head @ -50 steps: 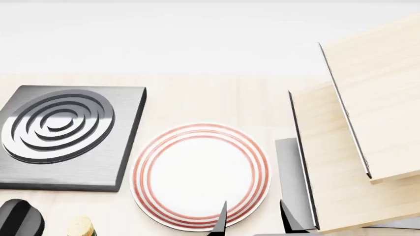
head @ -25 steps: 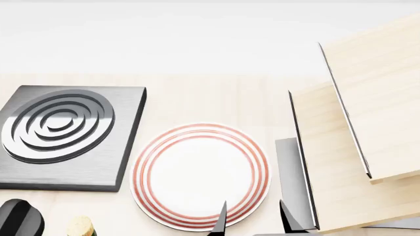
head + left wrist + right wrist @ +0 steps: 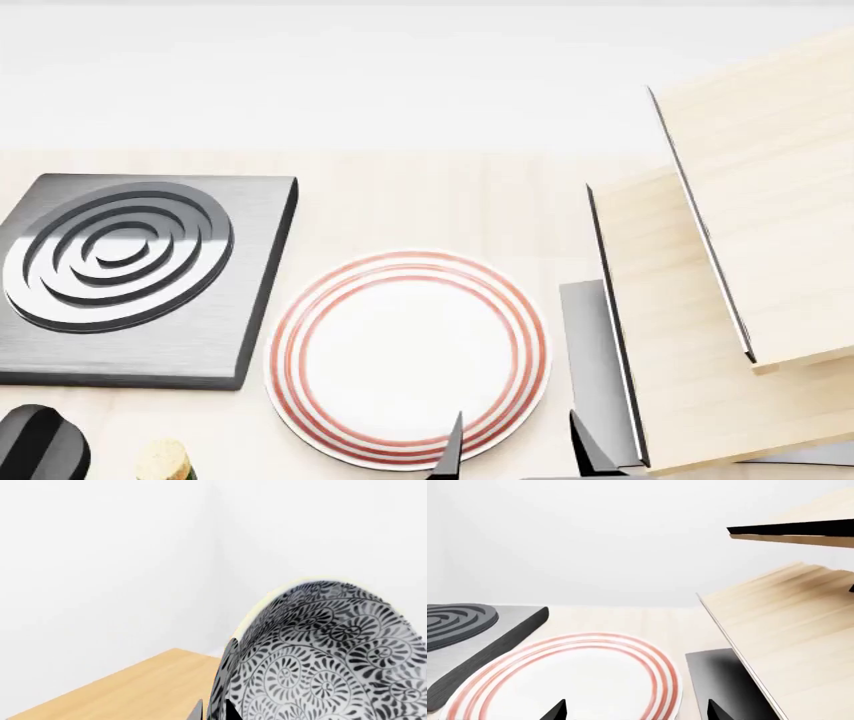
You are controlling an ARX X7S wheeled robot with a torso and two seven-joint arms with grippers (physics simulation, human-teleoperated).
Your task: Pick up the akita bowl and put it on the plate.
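The akita bowl (image 3: 327,655), white with a dense black floral pattern, fills the left wrist view, tipped on edge with its inside facing the camera. My left gripper (image 3: 215,711) is shut on its rim, one finger on each side of the wall. The bowl does not show in the head view. The plate (image 3: 400,350), white with red rings, lies flat on the pale wooden table. My right gripper (image 3: 517,455) stands open at the plate's near right edge. In the right wrist view its dark fingertips (image 3: 557,711) sit wide apart over the plate (image 3: 574,680), with nothing between them.
A grey square stove burner (image 3: 127,270) with raised rings lies left of the plate. Slanted wooden panels (image 3: 761,220) with dark edges rise on the right, with a dark slab (image 3: 594,350) at their foot. A black round object (image 3: 38,445) and a cork (image 3: 163,462) sit at the near left.
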